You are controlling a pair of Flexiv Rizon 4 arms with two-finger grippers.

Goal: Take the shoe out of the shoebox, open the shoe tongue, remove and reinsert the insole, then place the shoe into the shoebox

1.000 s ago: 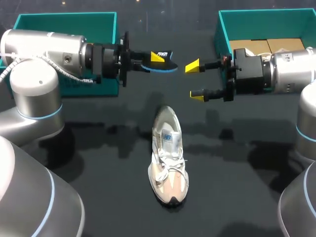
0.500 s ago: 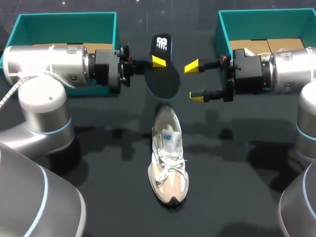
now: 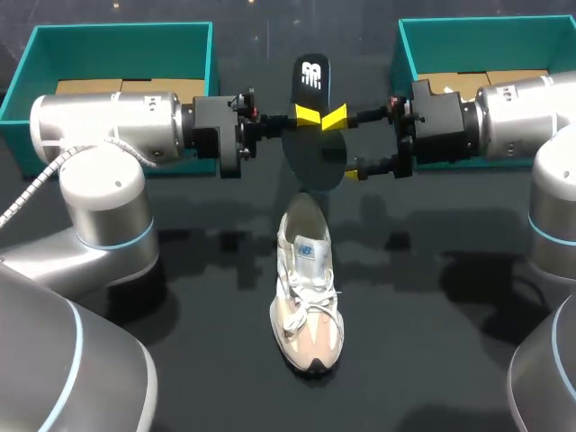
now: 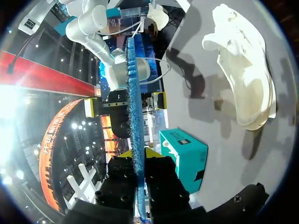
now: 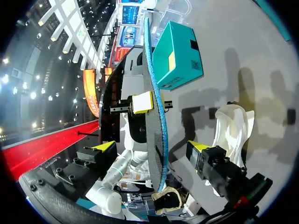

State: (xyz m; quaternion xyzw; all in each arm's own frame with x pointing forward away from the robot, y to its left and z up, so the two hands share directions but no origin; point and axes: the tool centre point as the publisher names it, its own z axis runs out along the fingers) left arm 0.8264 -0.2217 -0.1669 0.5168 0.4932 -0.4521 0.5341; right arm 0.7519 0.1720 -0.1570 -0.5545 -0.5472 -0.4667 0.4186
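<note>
Insole with white logo, upright in left fingers

The left arm and right arm are thick silver-grey cylinders with rounded joints, each joint edged by a thin light-blue ring. A pale braided cable runs along the left arm. Toward the wrists the casing turns to black blocks. The left gripper and right gripper are black, with slim fingers, small dark screws in the housing and bright yellow tips.
</note>
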